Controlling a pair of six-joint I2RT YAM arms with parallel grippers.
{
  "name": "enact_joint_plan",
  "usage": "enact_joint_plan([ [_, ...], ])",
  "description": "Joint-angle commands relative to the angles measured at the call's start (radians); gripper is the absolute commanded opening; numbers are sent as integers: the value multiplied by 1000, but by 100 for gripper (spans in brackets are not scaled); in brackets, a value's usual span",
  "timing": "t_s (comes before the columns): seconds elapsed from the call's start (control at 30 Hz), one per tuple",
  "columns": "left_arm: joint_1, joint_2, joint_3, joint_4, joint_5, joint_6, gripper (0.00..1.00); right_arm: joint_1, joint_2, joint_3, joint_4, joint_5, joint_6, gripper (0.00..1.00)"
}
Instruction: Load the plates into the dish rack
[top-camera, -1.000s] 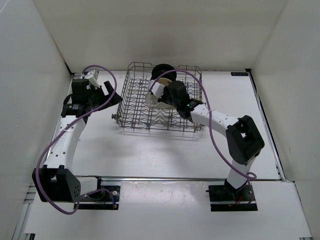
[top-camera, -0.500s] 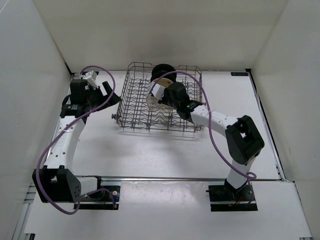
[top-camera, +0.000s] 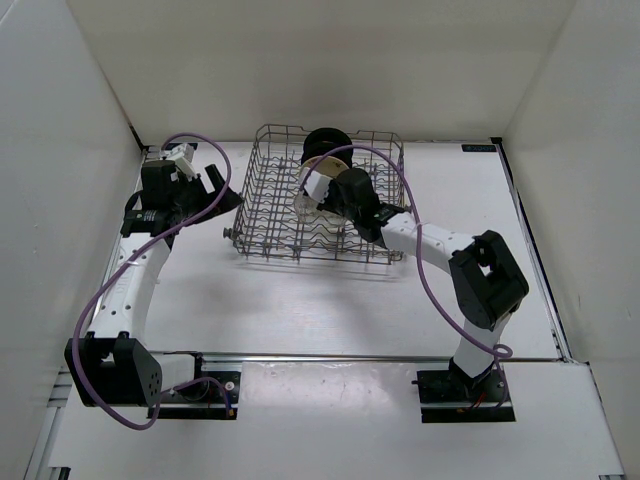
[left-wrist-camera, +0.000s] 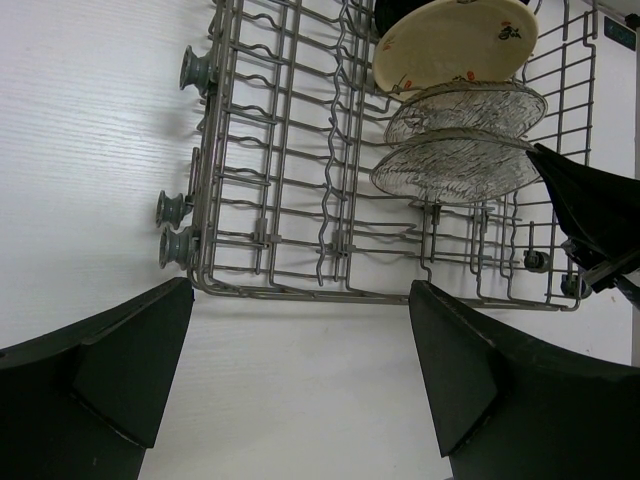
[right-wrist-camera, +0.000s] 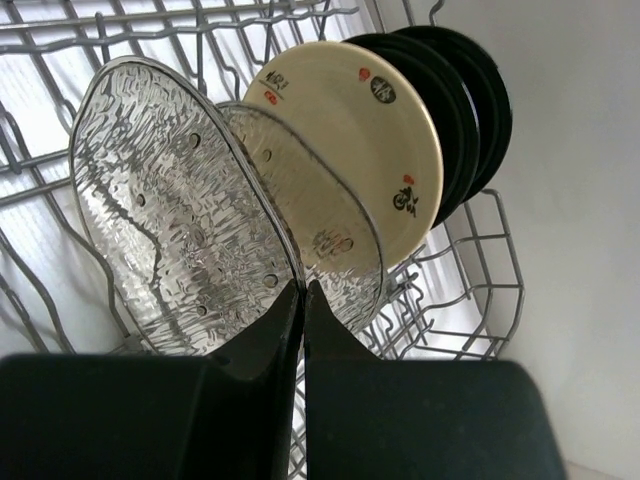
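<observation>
Right gripper (right-wrist-camera: 303, 290) is inside the dish rack (top-camera: 258, 195), reaching in from about four o'clock. Its fingers are squeezed tight together right at the rim of the nearest clear plate (right-wrist-camera: 170, 200). I can't tell whether a sliver of that rim is pinched between them or the tips merely touch it.

All the plates stand on edge among the tines toward the rack's twelve o'clock. In order there is that clear one, a second clear plate (right-wrist-camera: 335, 255) close behind it, the cream plate (right-wrist-camera: 350, 140), then the black plates (right-wrist-camera: 480, 110) at the back.

Left gripper (left-wrist-camera: 300, 290) hangs spread wide and empty over the table at the rack's nine o'clock.

The danger now is the front plate. It leans, and a withdrawal that drags its rim could lift it off its tines and tip it flat. A push forward could knock it into its neighbour and topple the row.
</observation>
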Motion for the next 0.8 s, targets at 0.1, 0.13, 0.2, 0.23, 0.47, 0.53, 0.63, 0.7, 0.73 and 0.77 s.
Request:
enact_joint_plan([
  [0.1,6,-31,-13,4,8,10,100,0,5,-13,52,8,33,0],
  [0.13,6,-31,-13,4,8,10,100,0,14,-22,52,17,46,0],
  [0.2,6,-31,-13,4,8,10,100,0,14,-22,61,28,66,0],
  [0.23,6,-31,-13,4,8,10,100,10,25,-22,74,28,80,0],
  [0.47,6,-31,-13,4,8,10,100,20,45,-31,124,80,144,0],
  [0.53,6,-31,-22,4,8,10,100,20,45,-40,135,91,155,0],
  [0.63,6,-31,-22,4,8,10,100,29,45,-59,135,100,166,0],
  [0.7,6,-31,-22,4,-2,10,100,29,45,-68,144,109,166,0],
  [0.73,6,-31,-22,4,-2,10,100,29,45,-77,144,109,166,0],
  [0.77,6,-31,-22,4,-2,10,100,29,45,-77,144,118,166,0],
])
